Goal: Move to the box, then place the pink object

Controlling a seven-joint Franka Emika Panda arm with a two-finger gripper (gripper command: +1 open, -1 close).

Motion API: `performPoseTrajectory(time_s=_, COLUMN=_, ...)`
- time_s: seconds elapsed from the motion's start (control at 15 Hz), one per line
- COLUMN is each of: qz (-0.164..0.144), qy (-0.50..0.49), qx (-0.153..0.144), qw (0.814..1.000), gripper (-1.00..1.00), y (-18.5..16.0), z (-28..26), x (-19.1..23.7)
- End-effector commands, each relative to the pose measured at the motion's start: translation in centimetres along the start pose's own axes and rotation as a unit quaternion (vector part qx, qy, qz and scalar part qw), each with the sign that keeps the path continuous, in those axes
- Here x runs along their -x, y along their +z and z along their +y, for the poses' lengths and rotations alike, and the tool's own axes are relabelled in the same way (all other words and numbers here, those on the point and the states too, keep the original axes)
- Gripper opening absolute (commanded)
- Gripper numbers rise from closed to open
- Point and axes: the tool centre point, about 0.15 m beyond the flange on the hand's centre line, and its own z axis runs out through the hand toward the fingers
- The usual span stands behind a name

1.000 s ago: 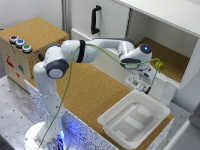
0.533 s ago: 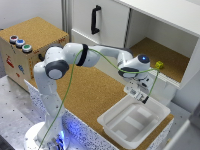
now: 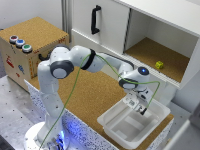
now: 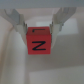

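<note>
Pink object (image 4: 40,44), cube marked with a letter, is clamped between fingers of gripper (image 3: 139,106). Box (image 3: 159,109) lies directly beneath, white floor seen behind cube; straight descent is judged sufficient.

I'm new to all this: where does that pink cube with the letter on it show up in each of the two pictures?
Exterior view: I cannot make out the pink cube; the hand that carries it hangs over the white box, toward the exterior view's right.
Wrist view: the pink cube fills the middle of the picture, between the two fingers.
Shared landmark: the white box, seen pale behind the cube.
</note>
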Motion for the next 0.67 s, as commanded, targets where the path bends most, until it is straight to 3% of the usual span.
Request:
performPoseTrajectory(time_s=0.0, qz=-0.016, qy=-0.019, qx=0.005, qw=1.000, gripper=1.00, y=-2.1, z=-0.2, x=-1.3)
performPoseTrajectory(time_s=0.27, qz=0.034, qy=-0.009, qx=-0.007, qw=0.999, gripper=1.00, y=-7.7, z=-1.5, x=0.5)
performPoseTrajectory(time_s=0.6, qz=0.103, qy=-0.037, qx=-0.018, qw=0.994, gripper=1.00, y=-17.4, z=-5.2, x=-2.1)
